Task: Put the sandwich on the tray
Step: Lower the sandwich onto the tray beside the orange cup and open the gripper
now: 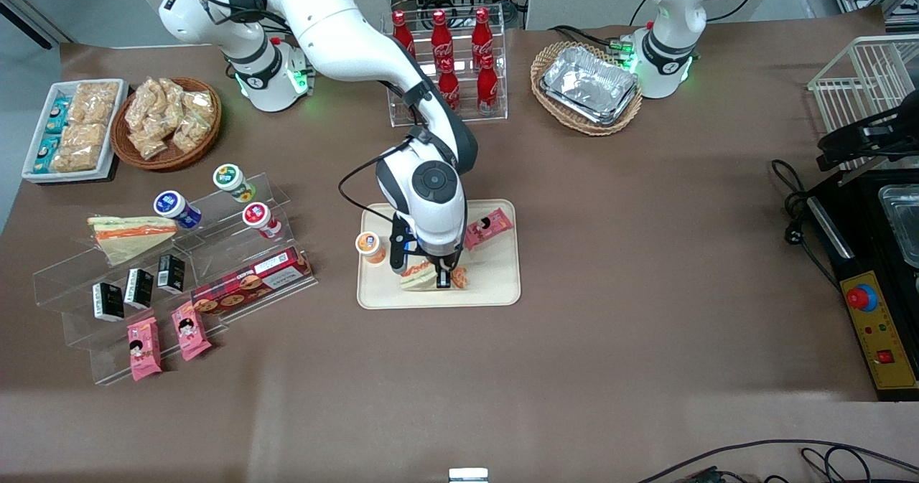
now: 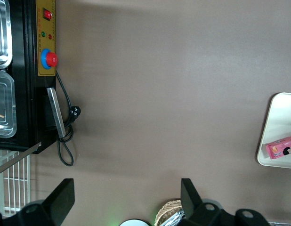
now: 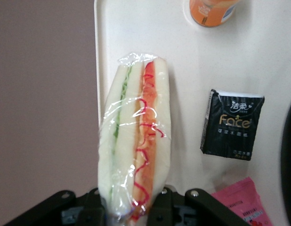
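My right gripper (image 1: 431,273) is shut on the sandwich (image 1: 419,276), a clear-wrapped wedge of white bread with red-orange filling and a green strip. It holds the wedge by its end, over the part of the cream tray (image 1: 492,282) nearer the front camera. In the right wrist view the sandwich (image 3: 133,141) sticks out from between the fingers (image 3: 162,202) of the gripper (image 3: 131,207), above the tray (image 3: 192,70) near its rim. Whether it touches the tray I cannot tell. The tray's corner also shows in the left wrist view (image 2: 279,117).
On the tray lie an orange-lidded cup (image 1: 370,246), a pink snack packet (image 1: 488,228) and a black tissue pack (image 3: 232,125). A similar sandwich wedge (image 1: 133,235) sits on the acrylic shelf (image 1: 237,253) toward the working arm's end. A cola bottle rack (image 1: 449,59) stands farther back.
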{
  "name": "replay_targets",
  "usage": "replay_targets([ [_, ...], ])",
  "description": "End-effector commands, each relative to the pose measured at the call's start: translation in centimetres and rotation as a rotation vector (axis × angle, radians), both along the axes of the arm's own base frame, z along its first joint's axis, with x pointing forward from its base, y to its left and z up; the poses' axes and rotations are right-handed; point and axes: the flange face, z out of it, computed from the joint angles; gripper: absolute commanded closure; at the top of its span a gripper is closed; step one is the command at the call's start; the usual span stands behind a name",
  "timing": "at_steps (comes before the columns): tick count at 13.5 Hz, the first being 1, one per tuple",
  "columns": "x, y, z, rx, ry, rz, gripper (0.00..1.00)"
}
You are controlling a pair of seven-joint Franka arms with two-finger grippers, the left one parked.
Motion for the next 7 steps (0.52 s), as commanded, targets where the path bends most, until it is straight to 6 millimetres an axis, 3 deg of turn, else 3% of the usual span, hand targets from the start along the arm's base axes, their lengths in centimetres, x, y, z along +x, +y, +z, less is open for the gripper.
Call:
replay_targets([
  [1,0.5,0.6,-1.6,0.039,-0.002,-0.035,1.00],
  [7,0.8,0.0,-3.4,0.038,0.011,-0.021,1.00],
])
